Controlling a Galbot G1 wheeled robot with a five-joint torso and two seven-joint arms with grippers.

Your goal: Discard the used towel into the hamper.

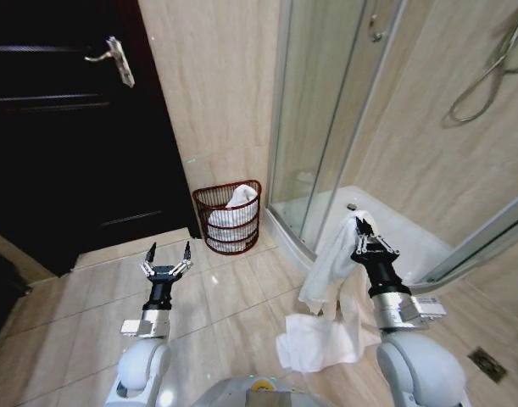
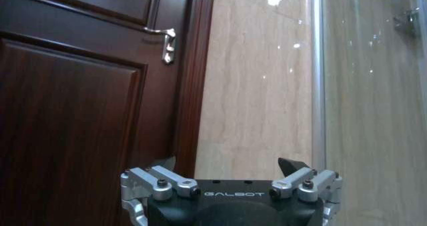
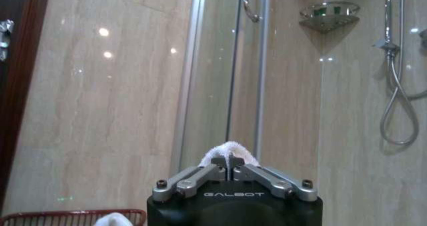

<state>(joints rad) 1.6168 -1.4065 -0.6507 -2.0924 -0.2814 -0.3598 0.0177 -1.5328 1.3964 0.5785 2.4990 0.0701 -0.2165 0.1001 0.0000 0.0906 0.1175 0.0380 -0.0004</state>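
The right hand [image 1: 363,231] pinches the towel [image 1: 331,292] aloft at four o'clock, its tail on the floor, and holds it almost still, with the hamper [image 1: 229,217] at twelve o'clock, while the left hand [image 1: 166,257] waits spread.

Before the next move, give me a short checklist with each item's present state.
1. Right gripper shut on the towel: ok.
2. Towel fully off the floor: not ok, its lower end lies on the tiles.
3. Hamper upright by the wall, ahead: ok.
4. Room in hamper: cannot tell; a white cloth already sits inside.
5. Left gripper open, empty, low over the floor: ok.
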